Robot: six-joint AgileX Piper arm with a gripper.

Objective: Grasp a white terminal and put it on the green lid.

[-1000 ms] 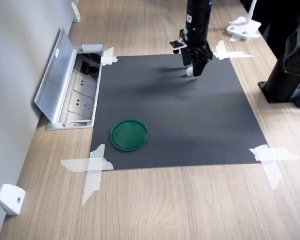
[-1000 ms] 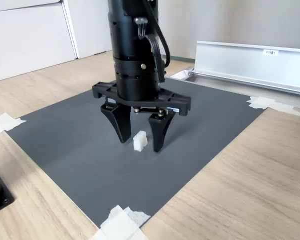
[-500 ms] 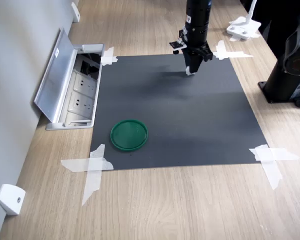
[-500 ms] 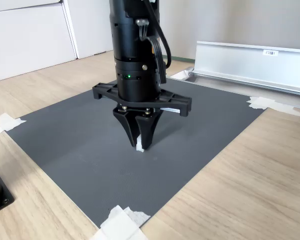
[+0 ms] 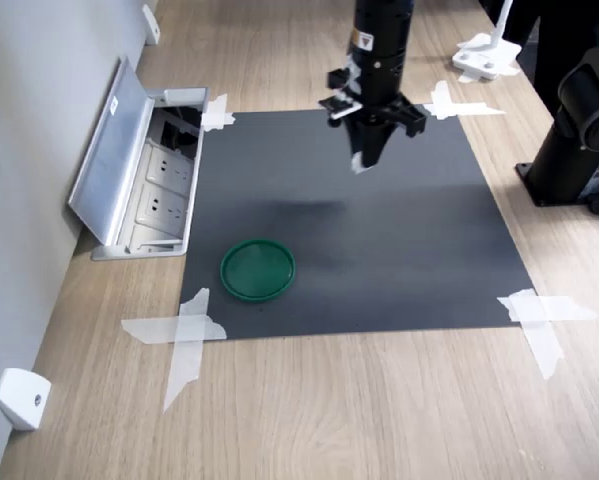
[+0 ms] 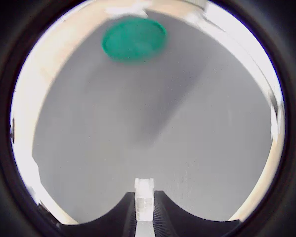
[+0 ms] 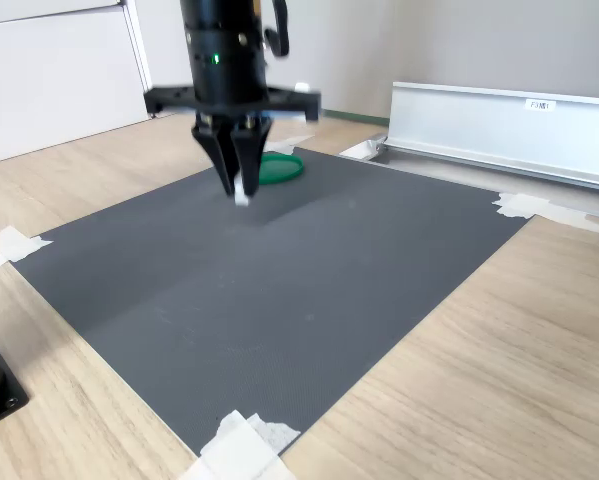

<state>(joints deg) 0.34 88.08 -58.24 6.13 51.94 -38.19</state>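
My black gripper (image 5: 361,162) (image 7: 239,193) (image 6: 144,210) hangs above the dark grey mat, shut on the tiny white terminal (image 5: 357,165) (image 7: 240,197) (image 6: 143,196), which shows between the fingertips in all three views. The flat round green lid (image 5: 258,269) (image 6: 133,39) lies on the mat near its front left corner in the first exterior view, well apart from the gripper. In the second exterior view the green lid (image 7: 278,168) lies behind the gripper, partly hidden by it.
The mat (image 5: 399,240) is taped to a wooden table. An open metal socket box (image 5: 144,175) sits at the first exterior view's left. A black base (image 5: 569,160) stands at the first exterior view's right. A white wedge piece (image 5: 21,398) lies at front left.
The fingers closed around the white terminal on the mat, then lifted it and carried it toward the green lid.
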